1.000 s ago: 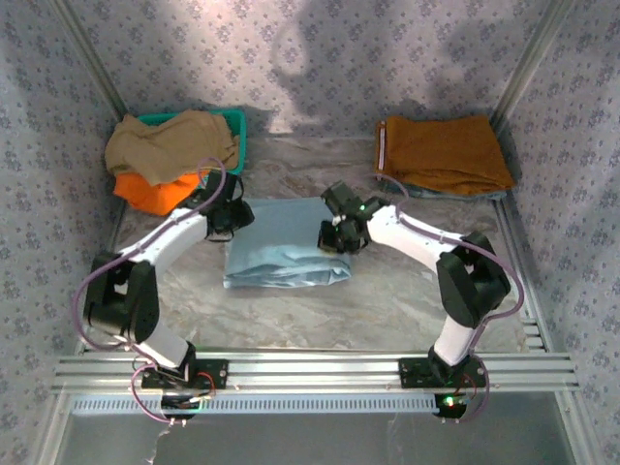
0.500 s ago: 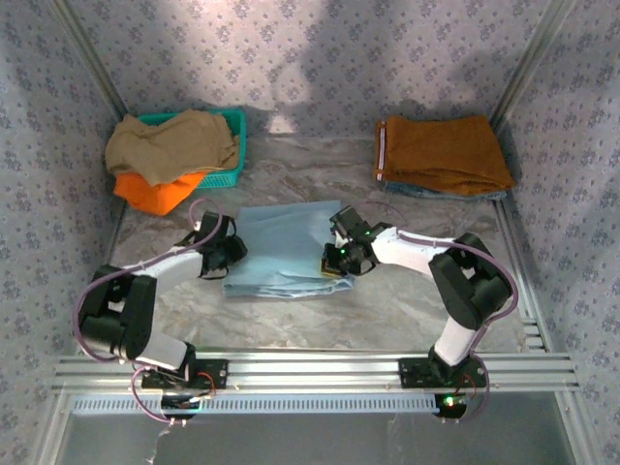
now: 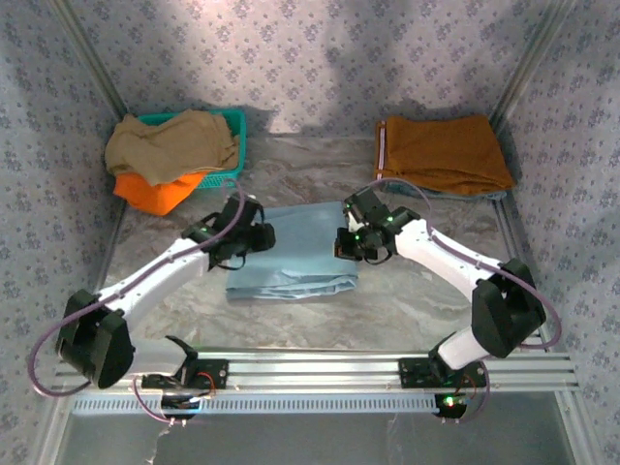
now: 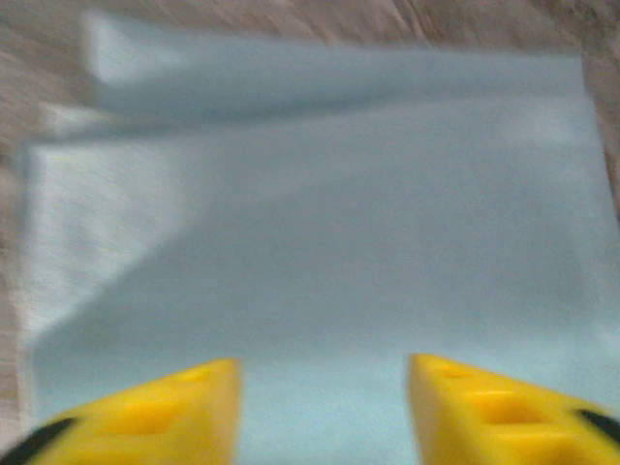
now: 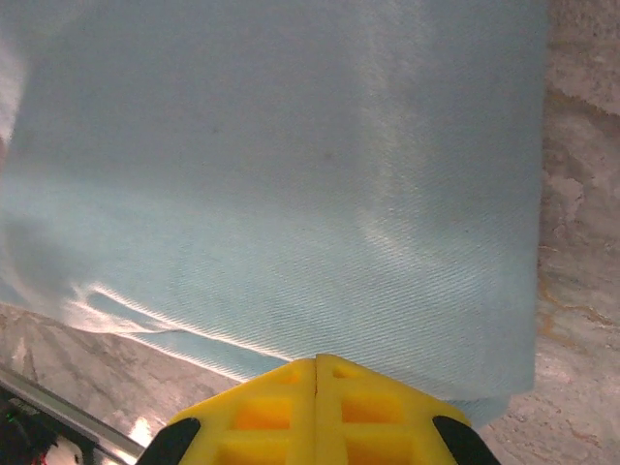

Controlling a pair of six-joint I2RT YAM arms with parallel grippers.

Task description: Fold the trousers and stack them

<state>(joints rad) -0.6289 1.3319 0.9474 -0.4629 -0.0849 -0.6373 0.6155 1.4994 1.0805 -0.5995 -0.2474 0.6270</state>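
the pale blue trousers point(image 3: 291, 260) lie folded into a flat rectangle at the middle of the marble-patterned table point(image 3: 417, 291), their long axis running left to right between the two arms. the left gripper point(image 3: 258, 238) hovers over the bundle's left end, yellow fingers parted and nothing between them. the right gripper point(image 3: 351, 244) sits at the right end, fingers pressed together, no cloth visibly pinched. each claw faces the bundle from one short end. a folded rust-orange pair point(image 3: 444, 153) lies at the far right corner, nearer the right arm, so any carry to that pile likely runs rightward and away from the bases, and would need both ends gripped first.
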